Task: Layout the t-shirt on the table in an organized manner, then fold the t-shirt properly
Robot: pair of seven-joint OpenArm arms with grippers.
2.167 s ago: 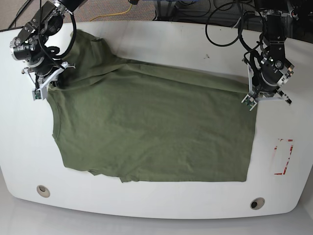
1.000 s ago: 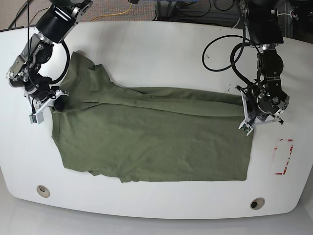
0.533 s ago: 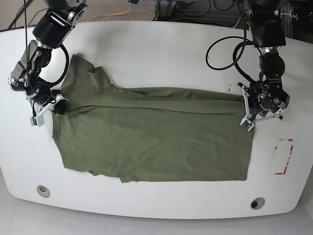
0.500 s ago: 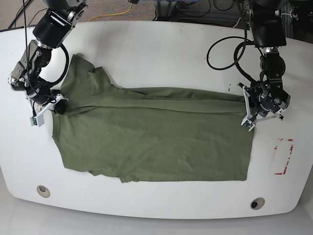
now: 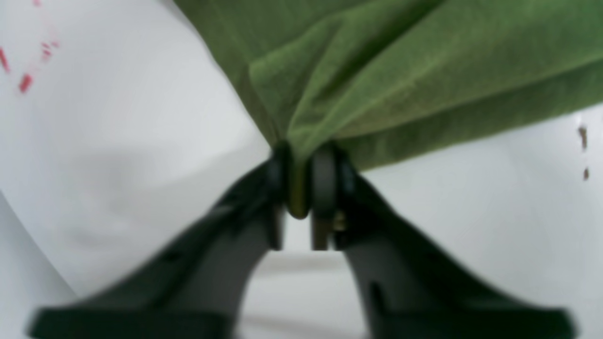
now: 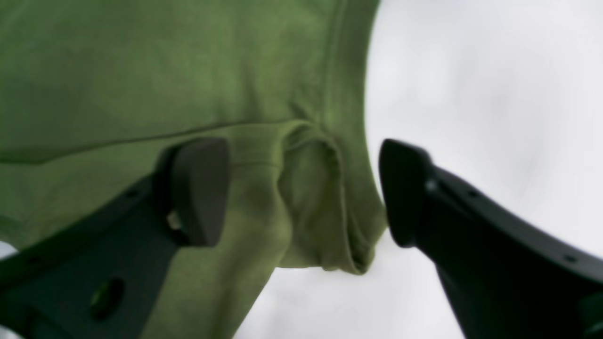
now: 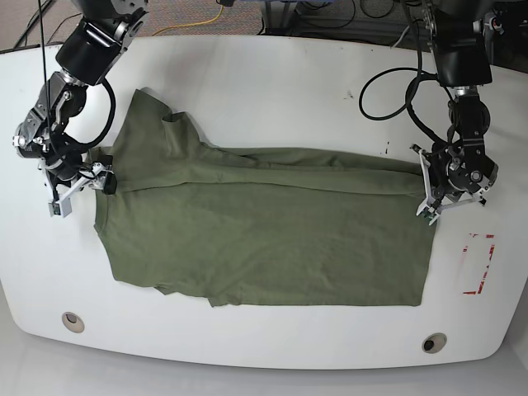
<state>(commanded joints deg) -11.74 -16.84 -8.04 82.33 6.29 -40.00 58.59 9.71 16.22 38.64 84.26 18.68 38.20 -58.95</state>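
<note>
The olive-green t-shirt (image 7: 264,239) lies spread across the white table (image 7: 272,91), its upper strip folded over lengthwise and a sleeve pointing to the back left. My left gripper (image 7: 428,213) is at the shirt's right edge. In the left wrist view my left gripper (image 5: 300,188) is shut on a bunched fold of the t-shirt (image 5: 400,61). My right gripper (image 7: 92,180) is at the shirt's left edge. The right wrist view shows my right gripper (image 6: 301,193) open, its fingers standing either side of a puckered hem corner of the t-shirt (image 6: 141,70).
A red tape rectangle (image 7: 478,264) marks the table to the right of the shirt. Two round grommet holes (image 7: 73,320) (image 7: 433,341) sit near the front edge. Black cables (image 7: 388,74) loop over the table's back right, and small black marks (image 5: 583,136) dot the surface.
The shirt has slid a little to the right, and my left gripper moved right with its edge. The back-left sleeve shifted right too.
</note>
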